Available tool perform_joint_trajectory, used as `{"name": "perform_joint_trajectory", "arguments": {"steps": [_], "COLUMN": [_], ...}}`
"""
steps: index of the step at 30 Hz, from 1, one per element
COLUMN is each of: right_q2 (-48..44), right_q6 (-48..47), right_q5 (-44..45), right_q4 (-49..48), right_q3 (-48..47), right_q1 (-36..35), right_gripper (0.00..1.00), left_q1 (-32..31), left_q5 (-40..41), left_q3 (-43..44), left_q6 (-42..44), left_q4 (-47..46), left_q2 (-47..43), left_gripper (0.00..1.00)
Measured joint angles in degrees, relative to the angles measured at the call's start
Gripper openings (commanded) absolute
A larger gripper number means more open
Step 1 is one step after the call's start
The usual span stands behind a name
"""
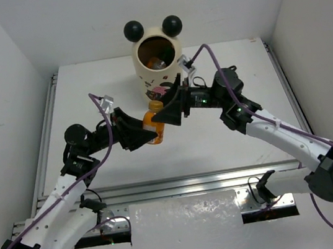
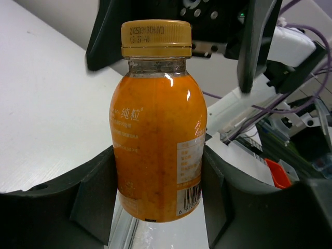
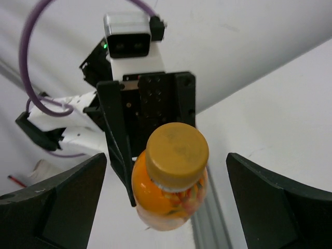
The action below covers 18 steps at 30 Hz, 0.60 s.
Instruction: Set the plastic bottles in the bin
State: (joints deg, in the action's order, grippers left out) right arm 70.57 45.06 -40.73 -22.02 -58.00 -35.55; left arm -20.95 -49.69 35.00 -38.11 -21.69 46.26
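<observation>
As the overhead camera looks down, the cream bin (image 1: 144,77) with two black ball ears stands on the white table (image 1: 85,86), with bottles (image 1: 156,62) showing inside its mouth. Just in front of the bin, the left gripper (image 1: 149,132) clamps an orange bottle (image 1: 153,121). The right gripper (image 1: 166,117) faces it, jaws spread wide. Only the left wrist camera shows the bottle's look: cloudy orange juice, a gold cap with a printed date, white lettering, a barcode, and fingers (image 2: 96,192) pressed against its lower sides. The right wrist camera looks onto the cap, its own fingers (image 3: 57,202) well apart on either side, not touching.
</observation>
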Motion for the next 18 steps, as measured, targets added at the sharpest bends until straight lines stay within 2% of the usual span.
{"name": "perform_joint_trajectory", "arguments": {"steps": [1,2,5,6,7,8,9,10,12,15,18], "right_q2": [0.79,1.62,2.69,2.67,2.58,2.49,2.43,2.29,1.73,-0.22,-2.86], "right_q6": [-0.44,-1.07,-2.84,-3.21,-3.76,-4.15,-4.39,-4.94,-6.75,-11.56,-17.86], "right_q5": [-0.09,-0.17,0.00,-0.24,-0.31,-0.09,0.28,0.46,2.10,9.14,19.96], "right_q4": [0.57,1.40,3.23,3.21,2.93,3.10,3.17,3.26,4.72,8.37,10.10], "right_q3": [-0.44,-1.01,-1.57,-1.57,-1.75,-2.10,-2.29,-2.45,-2.47,-2.47,-2.47], "right_q1": [-1.22,-2.62,-5.22,-5.33,-5.38,-5.40,-5.46,-5.46,-5.46,-5.46,-5.46], "right_gripper": [0.93,0.78,0.59,0.30,0.02,0.00,0.00,0.00,0.00,0.00,0.00], "left_q1": [-0.04,-0.07,-0.09,-0.11,-0.11,-0.11,-0.11,-0.11,-0.11,-0.11,-0.15], "left_q5": [-0.46,-0.98,-2.23,-2.32,-2.32,-2.27,-1.92,-1.01,2.10,11.80,29.99], "left_q3": [0.07,0.31,2.05,2.80,3.56,4.24,4.98,5.77,8.57,13.97,18.78], "left_q6": [-0.48,-0.87,-1.20,-1.05,-0.76,-0.50,0.46,1.14,3.74,9.38,14.25], "left_q4": [-0.72,-1.07,-0.76,-0.48,0.24,0.96,1.84,3.06,8.83,21.77,36.44], "left_q2": [0.15,0.28,0.63,0.59,0.57,0.63,0.61,0.52,0.22,-0.83,-3.15], "left_gripper": [0.00,0.00,0.10,0.33,0.51,0.78,0.93,1.00,1.00,1.00,1.00]}}
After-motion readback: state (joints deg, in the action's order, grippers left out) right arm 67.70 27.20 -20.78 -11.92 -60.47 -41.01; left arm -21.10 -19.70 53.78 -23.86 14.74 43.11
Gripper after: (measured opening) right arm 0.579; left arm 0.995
